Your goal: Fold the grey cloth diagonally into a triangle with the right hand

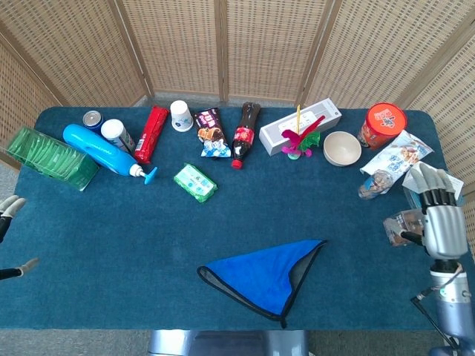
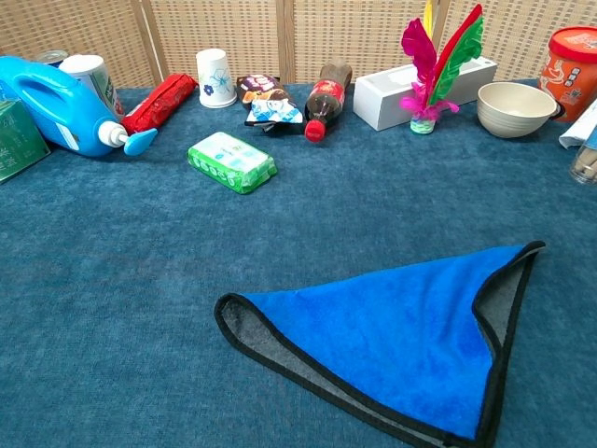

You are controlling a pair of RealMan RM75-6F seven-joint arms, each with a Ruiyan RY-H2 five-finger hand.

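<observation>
The cloth (image 1: 265,273) lies folded into a triangle near the table's front edge, blue side up, with a black hem and grey showing along its edges. The chest view shows the cloth (image 2: 401,336) up close, flat, with nothing touching it. My right hand (image 1: 438,215) hovers at the far right of the table, well clear of the cloth, fingers spread and holding nothing. At the far left edge of the head view, only the fingertips of my left hand (image 1: 10,222) show, spread apart and off the table.
Along the back stand a blue detergent bottle (image 1: 100,148), cans, a red packet (image 1: 151,133), a paper cup (image 1: 180,115), a cola bottle (image 1: 245,133), a white box (image 1: 300,131), a shuttlecock (image 1: 298,141), a bowl (image 1: 342,148) and a red tub (image 1: 382,124). Green wipes (image 1: 195,182) lie mid-table. Packets (image 1: 430,184) crowd the right edge.
</observation>
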